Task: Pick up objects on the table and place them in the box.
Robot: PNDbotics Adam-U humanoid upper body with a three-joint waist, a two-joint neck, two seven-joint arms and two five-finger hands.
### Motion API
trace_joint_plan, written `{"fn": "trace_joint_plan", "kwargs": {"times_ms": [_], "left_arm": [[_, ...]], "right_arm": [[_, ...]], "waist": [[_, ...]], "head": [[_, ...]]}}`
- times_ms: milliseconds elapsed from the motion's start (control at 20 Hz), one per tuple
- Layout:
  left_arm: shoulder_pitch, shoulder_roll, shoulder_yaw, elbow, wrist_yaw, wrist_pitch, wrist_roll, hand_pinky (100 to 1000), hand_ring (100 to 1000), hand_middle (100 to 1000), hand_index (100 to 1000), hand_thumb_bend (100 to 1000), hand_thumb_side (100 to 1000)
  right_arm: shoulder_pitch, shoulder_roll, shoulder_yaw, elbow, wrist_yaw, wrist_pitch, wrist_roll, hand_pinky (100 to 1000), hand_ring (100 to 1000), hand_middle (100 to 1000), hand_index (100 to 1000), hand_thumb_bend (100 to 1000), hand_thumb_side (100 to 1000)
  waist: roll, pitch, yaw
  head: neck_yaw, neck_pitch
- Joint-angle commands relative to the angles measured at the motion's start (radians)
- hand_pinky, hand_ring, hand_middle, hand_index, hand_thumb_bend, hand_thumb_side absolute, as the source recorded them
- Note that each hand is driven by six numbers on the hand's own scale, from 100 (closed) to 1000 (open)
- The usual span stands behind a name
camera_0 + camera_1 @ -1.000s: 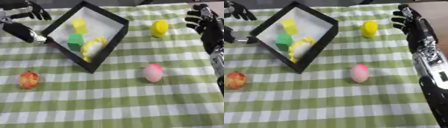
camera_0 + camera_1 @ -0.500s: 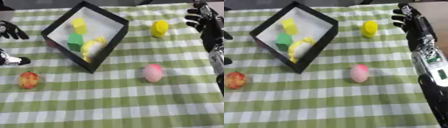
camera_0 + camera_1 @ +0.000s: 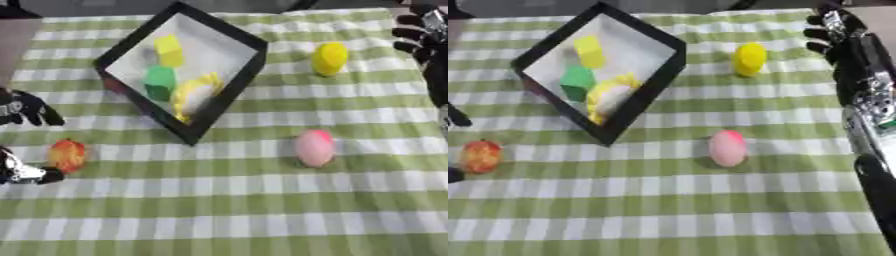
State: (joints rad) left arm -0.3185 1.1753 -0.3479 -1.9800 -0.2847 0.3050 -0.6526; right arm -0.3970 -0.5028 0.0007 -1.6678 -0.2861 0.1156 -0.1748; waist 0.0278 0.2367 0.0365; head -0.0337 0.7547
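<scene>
Fingers and thumb of the left hand (image 3: 24,112) spread wide around a red-orange fruit (image 3: 67,154), not touching it. Pink egg-shaped object (image 3: 314,147) lies well apart. Black box (image 3: 249,65) sits beyond. Right hand (image 3: 834,32), fingers relaxed open, hovers near a yellow object (image 3: 750,57).

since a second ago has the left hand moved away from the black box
Yes. The left hand has dropped from the black box's left corner toward the near edge, now flanking the red-orange fruit.

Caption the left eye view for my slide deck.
Left hand beside red-orange fruit; black box holds three items.
</scene>
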Motion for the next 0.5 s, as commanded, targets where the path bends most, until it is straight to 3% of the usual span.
{"fn": "trace_joint_plan", "kwargs": {"times_ms": [50,500], "left_arm": [[0.017,0.031,0.024,-0.020,-0.009,0.010,0.017,805,801,759,847,545,520],[-0.029,-0.033,-0.020,0.014,-0.105,0.045,0.040,798,798,756,847,541,478]], "right_arm": [[-0.019,-0.015,-0.001,-0.021,0.006,0.000,0.005,841,811,767,869,100,740],[-0.016,-0.008,0.001,-0.020,0.001,0.003,0.008,840,807,764,868,100,744]], "waist": [[-0.015,-0.027,-0.003],[-0.019,-0.024,-0.013]], "head": [[0.013,-0.003],[0.019,-0.003]]}}
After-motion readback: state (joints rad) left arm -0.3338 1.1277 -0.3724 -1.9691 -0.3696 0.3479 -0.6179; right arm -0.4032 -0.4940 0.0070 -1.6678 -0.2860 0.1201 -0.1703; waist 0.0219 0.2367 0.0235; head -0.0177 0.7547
